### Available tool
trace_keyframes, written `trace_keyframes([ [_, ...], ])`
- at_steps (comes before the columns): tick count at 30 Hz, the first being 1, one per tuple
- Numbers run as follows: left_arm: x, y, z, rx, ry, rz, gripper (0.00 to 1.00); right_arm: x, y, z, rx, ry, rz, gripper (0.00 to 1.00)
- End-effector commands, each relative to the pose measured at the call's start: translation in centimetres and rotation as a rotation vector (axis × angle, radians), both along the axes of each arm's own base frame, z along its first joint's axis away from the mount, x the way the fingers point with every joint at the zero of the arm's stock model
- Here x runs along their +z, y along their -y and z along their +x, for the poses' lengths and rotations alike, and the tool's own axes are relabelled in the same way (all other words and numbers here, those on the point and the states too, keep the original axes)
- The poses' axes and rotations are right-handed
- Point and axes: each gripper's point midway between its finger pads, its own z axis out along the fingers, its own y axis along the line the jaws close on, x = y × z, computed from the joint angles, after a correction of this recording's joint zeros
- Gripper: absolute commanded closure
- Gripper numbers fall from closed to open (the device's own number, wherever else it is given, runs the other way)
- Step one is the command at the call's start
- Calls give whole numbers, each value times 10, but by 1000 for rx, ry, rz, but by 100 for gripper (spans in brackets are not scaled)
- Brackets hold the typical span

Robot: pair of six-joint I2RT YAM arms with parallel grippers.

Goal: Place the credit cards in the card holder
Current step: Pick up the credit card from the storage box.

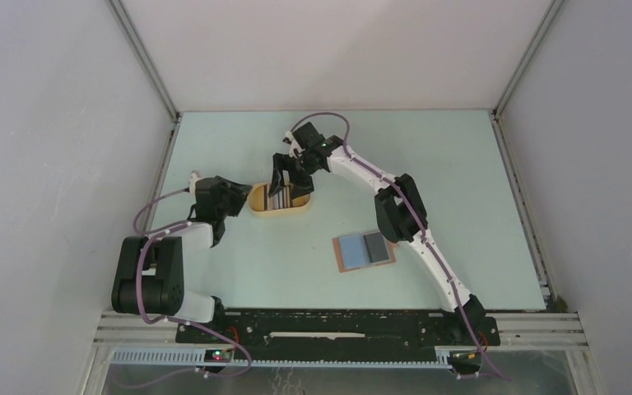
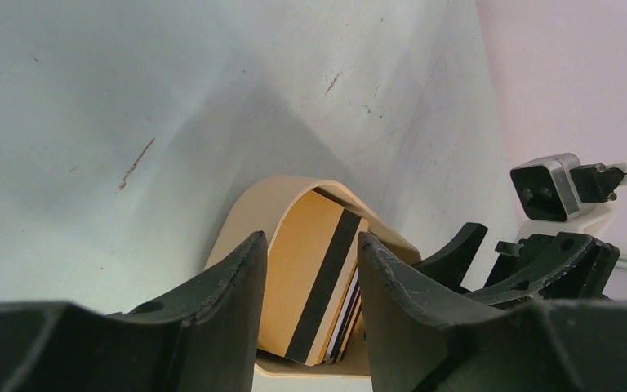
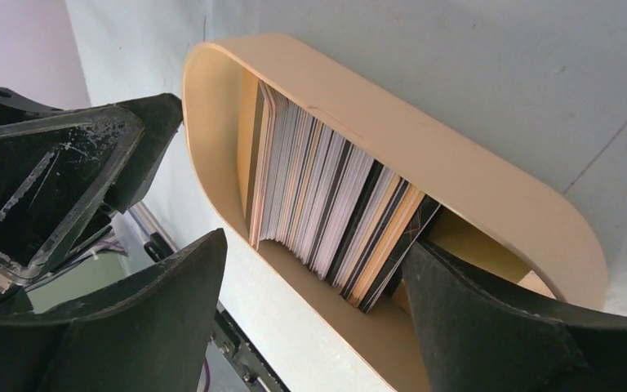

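Observation:
The credit cards (image 1: 278,197) stand on edge as a stack inside a yellow oval tray (image 1: 304,206). My left gripper (image 1: 234,197) is open at the tray's left end; in the left wrist view its fingers (image 2: 306,245) frame a tan card with a black stripe (image 2: 310,278). My right gripper (image 1: 290,173) is open wide over the tray (image 3: 424,155). One of its fingers (image 3: 473,327) is over the card stack (image 3: 326,204), the other is toward the tray's right end. The card holder (image 1: 364,250) lies open on the table, its blue-grey inside facing up.
The table is pale green with white walls at the left, back and right. The two grippers are close together over the tray; the right one shows in the left wrist view (image 2: 539,261). The card holder lies beside the right arm's forearm (image 1: 399,214).

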Motion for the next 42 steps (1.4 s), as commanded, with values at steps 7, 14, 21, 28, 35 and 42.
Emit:
trace_keyframes([
  [7, 29, 12, 17, -68, 94, -27, 52, 17, -21, -14, 91, -48, 139, 17],
  [14, 31, 14, 18, -79, 104, -28, 52, 11, -27, -17, 110, -82, 172, 19],
  [21, 33, 14, 18, -82, 113, -29, 52, 24, -23, -15, 127, -87, 207, 25],
  [28, 33, 14, 18, -84, 116, -28, 52, 39, -16, -12, 129, -72, 220, 26],
  [35, 33, 13, 18, -84, 116, -31, 52, 46, -12, -12, 128, -64, 222, 26],
  [42, 33, 13, 18, -86, 115, -31, 52, 51, -6, -9, 120, -46, 214, 26],
])
